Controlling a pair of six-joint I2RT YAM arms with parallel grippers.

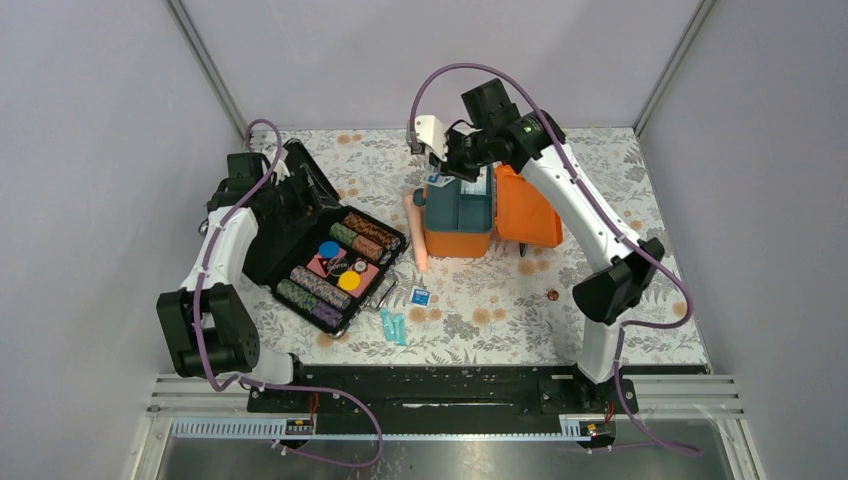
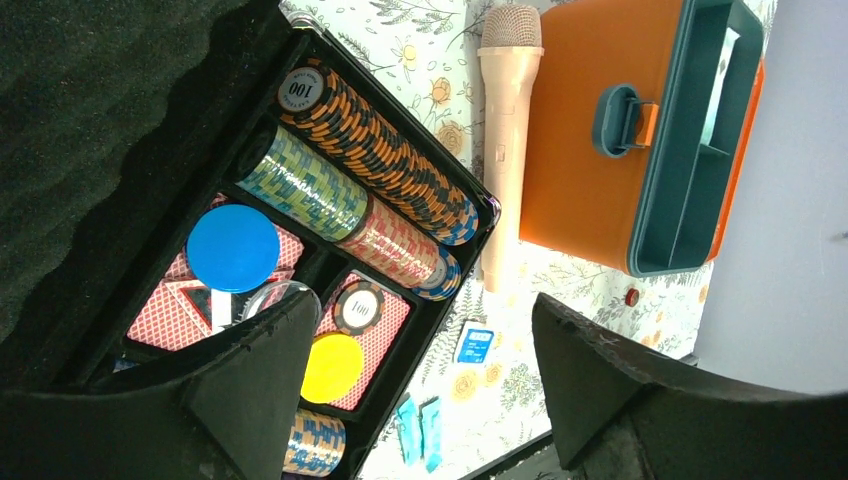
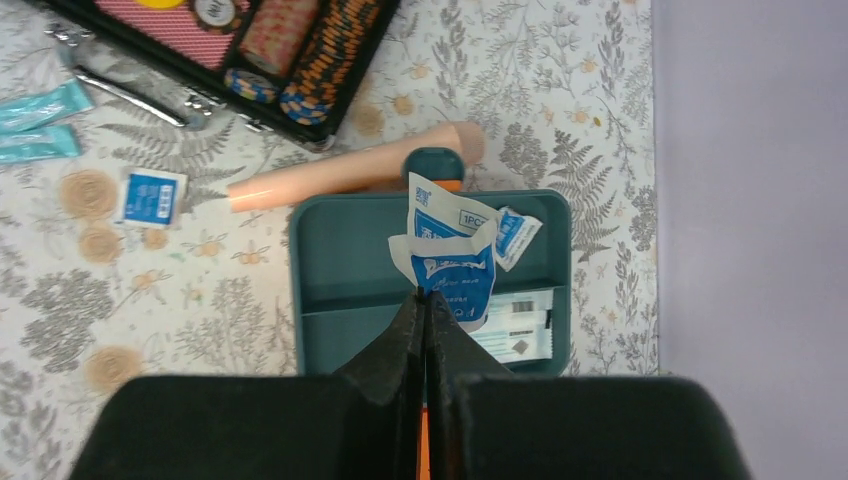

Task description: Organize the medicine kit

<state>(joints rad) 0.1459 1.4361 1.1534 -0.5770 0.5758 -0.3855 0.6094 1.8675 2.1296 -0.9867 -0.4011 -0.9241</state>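
Right pincer (image 3: 425, 297) pinches sachets (image 3: 445, 265) above medicine kit (image 3: 335, 270), microphone (image 3: 320, 180) lying just beside.

The left arm (image 1: 215, 260) rises from its base at 8 o'clock in the top view, folds at the elbow and reaches toward 10 o'clock, its wrist turned so that the camera looks down sideways. The left gripper (image 2: 420, 310) is spread wide, its two dark fingers (image 2: 250, 380) well apart with nothing between them. The right arm (image 1: 590, 230) climbs from its base at 5 o'clock, bends at an elbow near 4 o'clock and stretches in a long arc toward 12 o'clock, the wrist tipped downward. The right gripper (image 3: 425, 300) is pressed closed, fingertips meeting and pinching the lower edge of a blue-and-white sachet (image 3: 445, 270).
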